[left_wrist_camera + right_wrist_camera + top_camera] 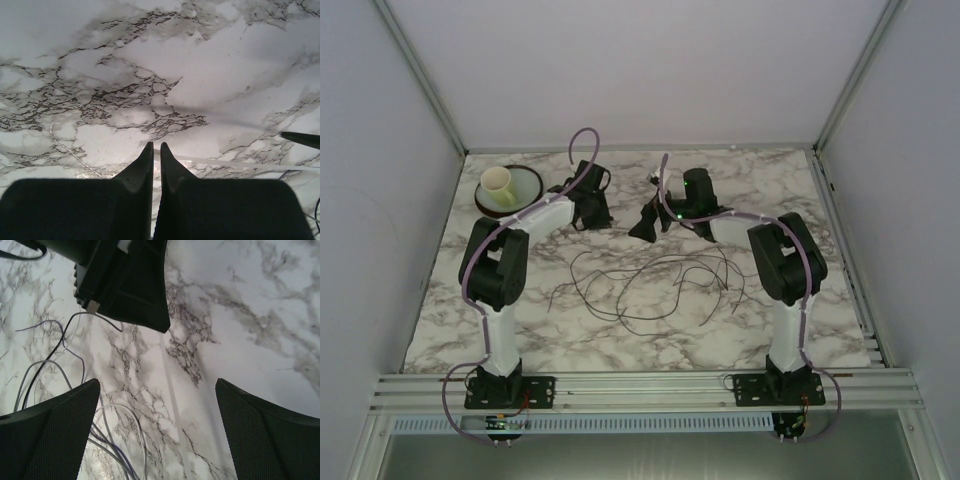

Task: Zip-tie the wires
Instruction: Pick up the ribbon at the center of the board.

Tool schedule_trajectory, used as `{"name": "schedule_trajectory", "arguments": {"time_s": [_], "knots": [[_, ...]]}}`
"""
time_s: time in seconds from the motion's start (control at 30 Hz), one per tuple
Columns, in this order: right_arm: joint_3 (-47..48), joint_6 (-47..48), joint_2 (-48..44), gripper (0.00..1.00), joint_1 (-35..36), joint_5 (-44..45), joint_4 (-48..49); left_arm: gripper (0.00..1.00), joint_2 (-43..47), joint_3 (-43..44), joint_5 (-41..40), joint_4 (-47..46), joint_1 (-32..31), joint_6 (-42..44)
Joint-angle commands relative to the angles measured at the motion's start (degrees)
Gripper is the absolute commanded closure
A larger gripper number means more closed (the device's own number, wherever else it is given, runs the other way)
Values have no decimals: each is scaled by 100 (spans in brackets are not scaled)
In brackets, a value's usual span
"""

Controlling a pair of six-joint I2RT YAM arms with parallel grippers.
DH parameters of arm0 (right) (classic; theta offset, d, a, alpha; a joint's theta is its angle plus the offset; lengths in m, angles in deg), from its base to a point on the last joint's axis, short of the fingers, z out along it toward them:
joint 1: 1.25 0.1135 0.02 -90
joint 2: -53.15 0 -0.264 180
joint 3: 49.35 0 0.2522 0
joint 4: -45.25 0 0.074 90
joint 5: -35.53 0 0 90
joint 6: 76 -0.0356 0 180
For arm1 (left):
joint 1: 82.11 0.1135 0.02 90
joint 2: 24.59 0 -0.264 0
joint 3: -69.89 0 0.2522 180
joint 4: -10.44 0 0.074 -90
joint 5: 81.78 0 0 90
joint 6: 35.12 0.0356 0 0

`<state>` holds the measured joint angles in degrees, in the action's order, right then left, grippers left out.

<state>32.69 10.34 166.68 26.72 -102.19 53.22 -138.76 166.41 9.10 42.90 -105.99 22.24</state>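
Far-left corner of tabletop (pixel 620 340): brown bowl (pixel 527 192) holding pale cup (pixel 498 182). Wires (pixel 655 283) loose mid-tabletop. Left gripper (pixel 156 146) clenched; right gripper (pixel 157 382) released, gripping nothing.

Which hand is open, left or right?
The right hand: its black fingers stand wide apart, while those of the left hand are pinched shut on a thin pale strip.

Reaches forward from the bases with the left arm (pixel 500 262) and the right arm (pixel 788 258) bent elbows-up and wrists tipped downward, holds the left fingers (pixel 142 167) pressed together at the tips and the right fingers (pixel 55 430) spread wide apart, near the left wrist.
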Motion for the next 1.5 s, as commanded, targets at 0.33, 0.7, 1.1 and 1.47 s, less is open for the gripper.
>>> {"name": "schedule_trajectory", "arguments": {"time_s": [0.33,0.7,1.1,1.47], "knots": [[705,678,572,4,130,356,-1155,100,170,140,127,99,-133,90],[923,968,715,34,154,207,-1963,100,316,179,47,98,-178,91],[987,977,557,74,191,322,-2317,100,342,78,9,63,-196,118],[888,977,299,100,280,626,-2474,100,447,-87,-21,-137,-196,29]]}}
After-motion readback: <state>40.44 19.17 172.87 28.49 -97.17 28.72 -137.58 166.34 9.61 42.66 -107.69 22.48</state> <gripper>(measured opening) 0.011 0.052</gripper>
